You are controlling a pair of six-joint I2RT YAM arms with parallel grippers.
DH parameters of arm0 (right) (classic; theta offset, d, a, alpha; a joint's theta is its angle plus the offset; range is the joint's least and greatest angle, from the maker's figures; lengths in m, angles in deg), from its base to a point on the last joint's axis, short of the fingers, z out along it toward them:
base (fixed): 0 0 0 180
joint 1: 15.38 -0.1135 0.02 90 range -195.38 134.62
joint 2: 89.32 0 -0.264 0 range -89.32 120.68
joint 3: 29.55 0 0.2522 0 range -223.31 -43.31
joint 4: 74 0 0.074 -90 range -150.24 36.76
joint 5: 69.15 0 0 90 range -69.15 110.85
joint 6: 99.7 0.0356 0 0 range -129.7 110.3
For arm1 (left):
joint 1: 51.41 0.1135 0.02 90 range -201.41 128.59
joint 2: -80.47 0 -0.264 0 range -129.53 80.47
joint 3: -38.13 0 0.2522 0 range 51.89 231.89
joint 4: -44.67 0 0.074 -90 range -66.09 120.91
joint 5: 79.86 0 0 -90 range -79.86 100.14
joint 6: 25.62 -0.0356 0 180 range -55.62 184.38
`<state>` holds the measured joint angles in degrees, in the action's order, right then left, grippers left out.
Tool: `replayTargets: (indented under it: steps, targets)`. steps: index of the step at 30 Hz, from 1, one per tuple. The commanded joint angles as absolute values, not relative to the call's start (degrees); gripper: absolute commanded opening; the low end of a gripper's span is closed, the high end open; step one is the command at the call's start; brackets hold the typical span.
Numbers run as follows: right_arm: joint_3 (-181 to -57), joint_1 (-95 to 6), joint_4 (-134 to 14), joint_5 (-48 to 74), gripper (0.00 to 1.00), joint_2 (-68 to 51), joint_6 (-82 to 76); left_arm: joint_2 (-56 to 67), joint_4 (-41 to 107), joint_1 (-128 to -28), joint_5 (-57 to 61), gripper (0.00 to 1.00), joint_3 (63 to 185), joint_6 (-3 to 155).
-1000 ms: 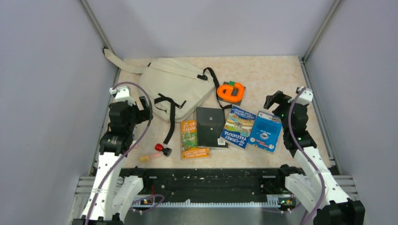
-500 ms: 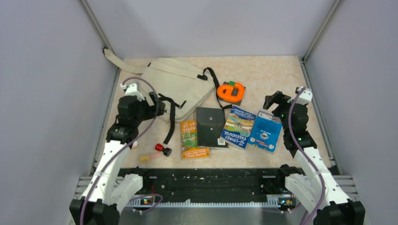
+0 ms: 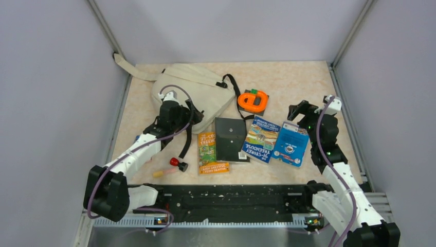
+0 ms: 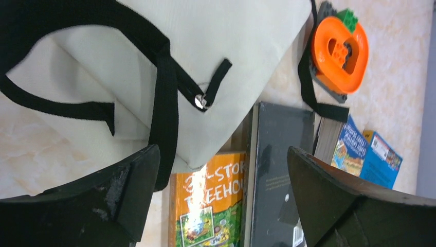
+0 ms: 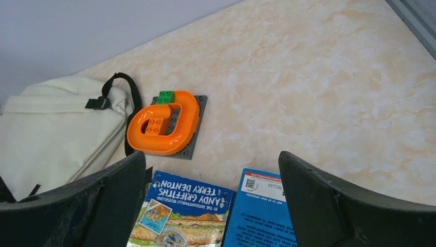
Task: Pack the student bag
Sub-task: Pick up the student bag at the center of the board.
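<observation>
Top view: your student bag (image 3: 193,95) lies upper left on the surface (image 3: 298,77), left tool (image 3: 181,117) over its lower edge. Left wrist: jaws spread wide, seemingly clear of the fabric. Right wrist: your right tool (image 5: 212,159) wide, empty, bag at left

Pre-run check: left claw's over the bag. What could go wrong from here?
1. The open left claw straddles a corner of the student bag where a black strap crosses; closing may catch strap instead of the zipper pull.
2. That corner touches the orange book; tugging could drag it.
</observation>
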<state>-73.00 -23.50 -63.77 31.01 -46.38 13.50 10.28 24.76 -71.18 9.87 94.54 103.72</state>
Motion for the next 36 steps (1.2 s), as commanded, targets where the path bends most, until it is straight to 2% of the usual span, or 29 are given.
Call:
replayTargets:
  steps: [1, 8, 14, 20, 25, 36]
  targets:
    - [-74.07, -23.18, -65.79, 29.64, 0.99, -46.91, 13.7, 12.1, 32.45, -69.71, 14.17, 0.98, 94.43, 109.02]
    - [-74.25, -23.22, -65.61, 29.03, 0.99, -46.29, 13.97, 17.88, 33.99, -65.18, 18.33, 0.98, 88.36, 110.92]
    - [-74.33, -23.15, -65.6, 28.34, 0.99, -45.83, 14.13, 19.79, 38.77, -57.86, 10.82, 0.98, 81.62, 115.94]
    - [-74.55, -23.23, -65.32, 27.77, 0.99, -45.9, 14.37, 17.4, 44.0, -54.89, 6.55, 0.98, 78.01, 121.33]
    - [-74.42, -23.21, -65.3, 28.0, 0.99, -45.99, 14.42, 16.53, 50.08, -53.88, 7.93, 0.98, 73.43, 125.65]
    - [-74.58, -23.16, -65.38, 27.71, 0.99, -44.62, 14.5, 8.37, 56.86, -53.0, 2.98, 0.98, 73.89, 128.22]
